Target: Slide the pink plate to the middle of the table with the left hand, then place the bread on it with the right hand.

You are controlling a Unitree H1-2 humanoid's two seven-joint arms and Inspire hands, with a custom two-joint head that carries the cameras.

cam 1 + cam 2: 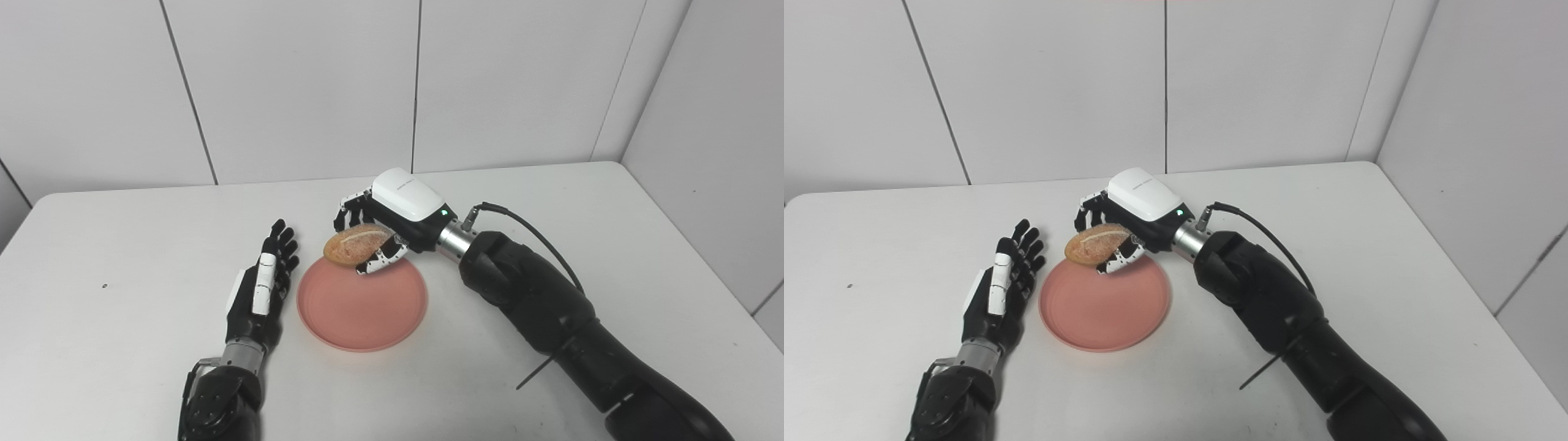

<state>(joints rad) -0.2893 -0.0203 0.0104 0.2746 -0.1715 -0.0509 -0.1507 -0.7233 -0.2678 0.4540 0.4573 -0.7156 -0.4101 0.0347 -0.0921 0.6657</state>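
Note:
The pink plate point(361, 306) lies flat near the middle of the white table point(122, 245). My right hand point(392, 217) is shut on the bread point(355, 244), a brown oval roll, and holds it just above the plate's far edge. My left hand point(262, 288) is open and empty, fingers straight, resting on the table right beside the plate's left rim. In the right eye view the bread point(1095, 244) hangs over the plate point(1105, 306) the same way.
White wall panels stand behind the table and at the right. A cable point(533, 229) loops from my right wrist. A small dark speck point(104, 285) lies at the table's left.

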